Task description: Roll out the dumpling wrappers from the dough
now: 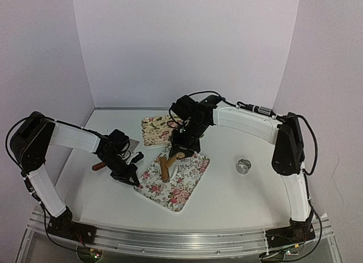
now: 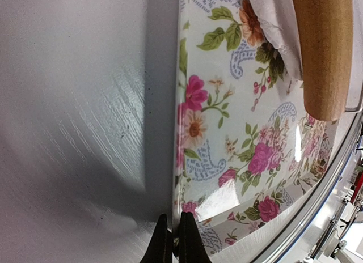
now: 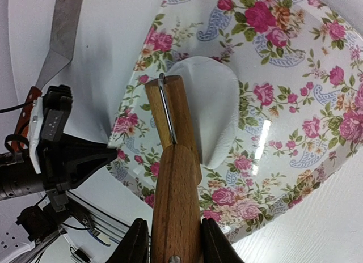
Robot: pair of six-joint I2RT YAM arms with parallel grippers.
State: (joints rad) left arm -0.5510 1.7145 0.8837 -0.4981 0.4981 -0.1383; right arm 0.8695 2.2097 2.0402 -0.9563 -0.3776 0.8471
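the dough [image 3: 215,104] on the tray [image 3: 295,59], whose rim is pinched by the tightly closed left gripper [image 2: 173,240], could be torn if the roller [image 3: 173,161] clamped in the narrowly parted right gripper [image 3: 176,240] is pressed unevenly.

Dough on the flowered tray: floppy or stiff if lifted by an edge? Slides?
Probably floppy: the dough is rolled thin and flat, so it would likely droop or stretch. Probably light too, being so thin. It may cling rather than slide, pressed under the rolling pin onto the glossy tray.
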